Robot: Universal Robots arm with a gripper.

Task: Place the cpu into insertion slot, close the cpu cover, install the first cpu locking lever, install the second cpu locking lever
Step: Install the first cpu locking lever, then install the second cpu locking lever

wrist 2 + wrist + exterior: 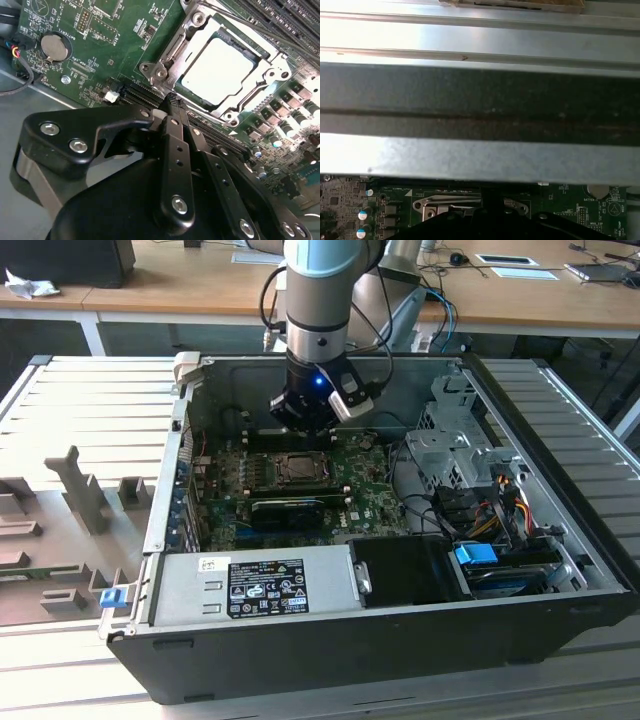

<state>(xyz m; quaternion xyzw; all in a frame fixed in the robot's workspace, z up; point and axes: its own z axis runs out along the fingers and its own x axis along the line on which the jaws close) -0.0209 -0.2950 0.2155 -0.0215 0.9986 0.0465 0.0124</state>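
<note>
- One robot arm reaches into an open computer case (560, 540), its gripper (170, 100) poised just above the green circuit board (100, 45), fingers pressed together and holding nothing.
- Just beyond the fingertips, the cpu (217, 70) lies seated in the insertion slot (172, 47), pale face up.
- Around the chip, the cpu cover (267, 60) lies flat, framing it.
- Near the gripper, a coin battery (52, 46) sits on the board.

The cpu (220, 70) lies in the insertion slot (248, 54).
</note>
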